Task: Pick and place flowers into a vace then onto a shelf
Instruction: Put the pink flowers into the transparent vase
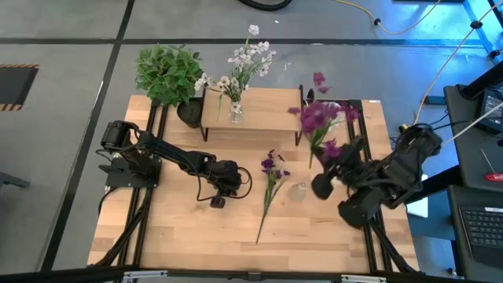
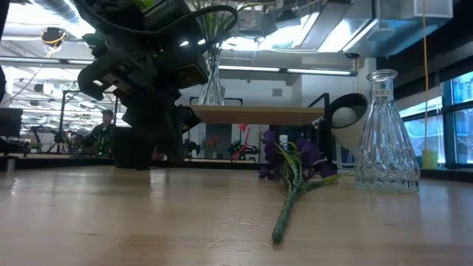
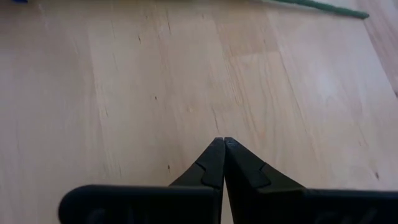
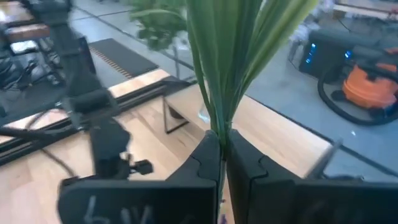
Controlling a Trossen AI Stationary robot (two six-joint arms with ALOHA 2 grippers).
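The right end effector point(image 4: 221, 152) is clamped on the green stems of a bunch of purple flowers point(image 1: 321, 119), holding it above the tabletop point(image 1: 196, 232) near the right end of the shelf point(image 1: 267, 110). The left end effector point(image 3: 222, 146) is fully closed and empty, poised over bare wood at mid-table. A second purple flower stem point(image 1: 269, 189) lies flat between the arms, beside an empty glass vase point(image 2: 386, 133). White-pink flowers point(image 1: 245, 67) stand in a vase on the shelf.
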